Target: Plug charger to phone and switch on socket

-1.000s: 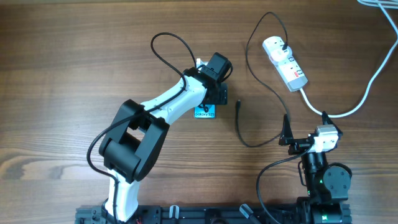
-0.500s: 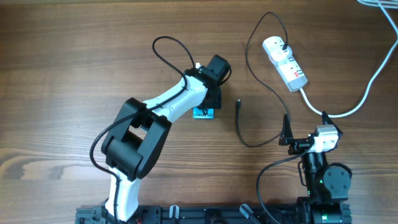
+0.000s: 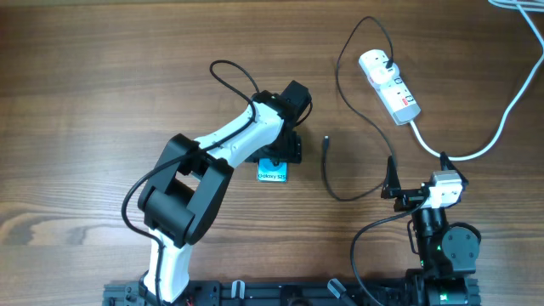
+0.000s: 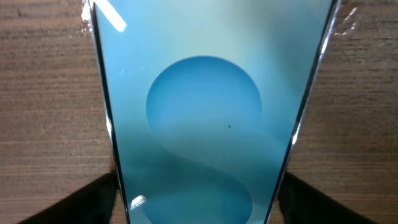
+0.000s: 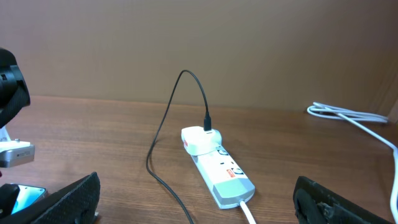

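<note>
Beneath the left hand (image 3: 285, 151), the phone (image 3: 273, 173) lies near-to-far, text end nearest

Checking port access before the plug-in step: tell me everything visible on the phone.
The phone is a small rectangular slab with dark edges, a teal screen with paler circle shapes, and dark text at the end nearest the robot base. It lies flat, screen up, on the wooden table. Its far end is hidden under the left gripper, whose fingers flank both long edges, seemingly touching. The charger tip lies apart to its right.
</note>
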`<state>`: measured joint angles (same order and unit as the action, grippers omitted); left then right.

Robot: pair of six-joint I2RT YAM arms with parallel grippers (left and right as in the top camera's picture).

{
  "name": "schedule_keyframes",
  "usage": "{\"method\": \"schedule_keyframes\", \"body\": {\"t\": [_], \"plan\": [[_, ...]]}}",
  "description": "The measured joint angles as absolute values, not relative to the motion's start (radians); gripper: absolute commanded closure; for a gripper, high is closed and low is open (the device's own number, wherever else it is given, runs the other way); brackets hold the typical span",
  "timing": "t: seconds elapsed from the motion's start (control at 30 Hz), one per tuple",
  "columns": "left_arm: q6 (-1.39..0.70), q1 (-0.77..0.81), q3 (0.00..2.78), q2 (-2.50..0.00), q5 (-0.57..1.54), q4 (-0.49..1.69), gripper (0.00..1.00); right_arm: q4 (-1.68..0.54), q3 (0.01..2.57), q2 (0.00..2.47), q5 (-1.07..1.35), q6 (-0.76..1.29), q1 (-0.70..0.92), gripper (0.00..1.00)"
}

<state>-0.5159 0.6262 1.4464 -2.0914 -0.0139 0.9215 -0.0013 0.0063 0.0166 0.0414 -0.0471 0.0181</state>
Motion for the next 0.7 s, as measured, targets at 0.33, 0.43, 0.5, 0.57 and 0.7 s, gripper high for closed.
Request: {"method": "schedule_keyframes", "body": {"t": [0.33, 0.43, 0.5, 0.57, 0.7], "plan": [[-0.514, 0.625, 1.444, -2.092, -0.026, 0.868, 0.0, -0.001, 0.006, 0.017, 0.041, -0.047, 0.018, 0.0], [-0.514, 0.619, 1.444, -2.092, -0.032, 0.85, 0.0, -0.001, 0.006, 0.017, 0.041, -0.047, 0.018, 0.0], [-0.514, 0.608, 1.444, -2.092, -0.031, 0.848, 0.0, -0.001, 0.006, 0.017, 0.041, -0.047, 0.018, 0.0], [-0.513, 0.591, 1.445, -2.091, -0.015, 0.849, 0.0, -0.001, 0.006, 0.017, 0.041, -0.047, 0.018, 0.0], [-0.501, 0.55, 1.446, -2.086, 0.059, 0.855, 0.0, -0.001, 0.006, 0.017, 0.041, -0.047, 0.018, 0.0]]}}
